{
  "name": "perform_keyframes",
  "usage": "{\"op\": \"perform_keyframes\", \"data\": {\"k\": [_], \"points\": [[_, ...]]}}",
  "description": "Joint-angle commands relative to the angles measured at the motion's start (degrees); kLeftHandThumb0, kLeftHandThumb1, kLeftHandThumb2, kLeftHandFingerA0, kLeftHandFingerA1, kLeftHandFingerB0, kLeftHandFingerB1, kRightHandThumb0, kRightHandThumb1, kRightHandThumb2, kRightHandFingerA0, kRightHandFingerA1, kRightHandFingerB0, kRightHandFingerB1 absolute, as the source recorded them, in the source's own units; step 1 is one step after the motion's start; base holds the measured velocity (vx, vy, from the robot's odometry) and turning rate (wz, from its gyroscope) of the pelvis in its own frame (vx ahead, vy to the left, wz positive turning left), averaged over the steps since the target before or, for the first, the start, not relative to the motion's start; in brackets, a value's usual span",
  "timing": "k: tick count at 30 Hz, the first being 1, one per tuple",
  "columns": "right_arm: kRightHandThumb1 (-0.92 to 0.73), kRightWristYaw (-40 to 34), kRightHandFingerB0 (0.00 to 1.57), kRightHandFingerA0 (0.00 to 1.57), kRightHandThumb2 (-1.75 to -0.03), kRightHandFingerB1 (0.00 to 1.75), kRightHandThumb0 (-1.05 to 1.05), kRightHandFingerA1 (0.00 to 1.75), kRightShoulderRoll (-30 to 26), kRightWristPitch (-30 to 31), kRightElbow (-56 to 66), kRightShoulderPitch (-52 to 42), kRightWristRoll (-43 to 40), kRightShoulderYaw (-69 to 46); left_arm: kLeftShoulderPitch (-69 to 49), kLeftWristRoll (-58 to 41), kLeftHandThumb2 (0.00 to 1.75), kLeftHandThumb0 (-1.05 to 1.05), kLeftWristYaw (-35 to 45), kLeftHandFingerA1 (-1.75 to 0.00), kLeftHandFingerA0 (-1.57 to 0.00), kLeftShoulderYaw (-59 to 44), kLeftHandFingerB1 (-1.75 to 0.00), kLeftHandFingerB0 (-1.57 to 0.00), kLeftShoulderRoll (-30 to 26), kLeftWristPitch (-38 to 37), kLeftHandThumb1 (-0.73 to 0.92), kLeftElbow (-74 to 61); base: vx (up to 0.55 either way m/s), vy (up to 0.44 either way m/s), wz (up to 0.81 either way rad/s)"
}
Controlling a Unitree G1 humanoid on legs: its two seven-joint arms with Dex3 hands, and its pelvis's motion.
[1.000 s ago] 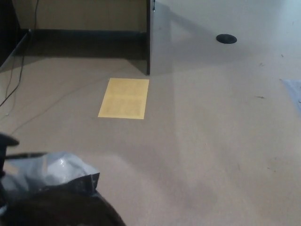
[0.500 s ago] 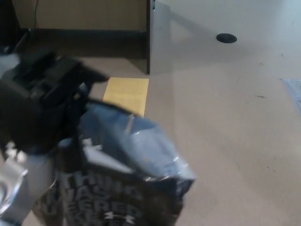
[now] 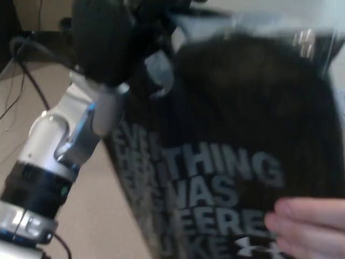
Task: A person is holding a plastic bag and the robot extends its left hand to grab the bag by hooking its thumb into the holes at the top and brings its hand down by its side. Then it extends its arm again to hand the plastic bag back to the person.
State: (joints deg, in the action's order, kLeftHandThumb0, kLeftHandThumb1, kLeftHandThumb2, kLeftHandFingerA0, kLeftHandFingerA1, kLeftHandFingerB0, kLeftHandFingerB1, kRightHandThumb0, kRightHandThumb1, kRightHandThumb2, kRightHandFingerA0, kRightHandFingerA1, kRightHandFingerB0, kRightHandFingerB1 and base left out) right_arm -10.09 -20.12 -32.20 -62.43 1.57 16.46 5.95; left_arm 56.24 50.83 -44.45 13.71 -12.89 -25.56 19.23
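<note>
— So where is the black plastic bag with the pale printed lettering?
— Raised high, filling the frame's right side, blurred.
— And the black left hand (image 3: 116, 38)?
— At the bag's top-left corner, gripping it there; the white forearm (image 3: 59, 145) slants below.
— Anyone else?
— A person's hand (image 3: 310, 226) touches the bag's lower right.

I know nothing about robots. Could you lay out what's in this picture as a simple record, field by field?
Robot part in view: left arm, white and black, raised from the lower left
Left hand: black, lifted high, closed on the top of the plastic bag
Right hand: not visible
Plastic bag: dark, with large pale lettering, motion-blurred, fills most of the view
Person's hand: at the lower right, touching the bag
Floor: tan, showing at the lower left
</note>
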Motion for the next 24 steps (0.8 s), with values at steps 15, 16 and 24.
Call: {"op": "perform_keyframes", "data": {"k": [15,16,24], "points": [[-0.68,-0.44,0.69,0.86,-0.61,0.46,-0.31,0.52,-1.1,0.74,2.22,-0.51,-0.24,-0.67,10.41,3.87,0.64,-0.24,2.28,-1.72,-1.01,7.13,-1.01,-0.71,10.39,5.21,0.62,-3.59,0.0,0.0,0.0],[-0.68,-0.54,0.69,0.86,-0.61,0.46,-0.31,0.52,-1.11,0.82,2.25,-0.54,-0.2,-0.69,10.78,4.16,0.64,-0.24,2.32,-1.72,-1.01,7.36,-1.01,-0.71,11.04,5.73,0.62,-3.89,0.0,0.0,0.0],[-0.68,0.27,0.68,0.86,-0.61,0.47,-0.3,0.54,-1.24,0.1,2.28,-0.65,-0.77,-1.28,13.77,5.38,0.94,-0.3,1.91,-1.38,-1.31,8.9,-0.9,-0.74,14.82,6.59,0.5,-6.87,0.0,0.0,0.0]]}}
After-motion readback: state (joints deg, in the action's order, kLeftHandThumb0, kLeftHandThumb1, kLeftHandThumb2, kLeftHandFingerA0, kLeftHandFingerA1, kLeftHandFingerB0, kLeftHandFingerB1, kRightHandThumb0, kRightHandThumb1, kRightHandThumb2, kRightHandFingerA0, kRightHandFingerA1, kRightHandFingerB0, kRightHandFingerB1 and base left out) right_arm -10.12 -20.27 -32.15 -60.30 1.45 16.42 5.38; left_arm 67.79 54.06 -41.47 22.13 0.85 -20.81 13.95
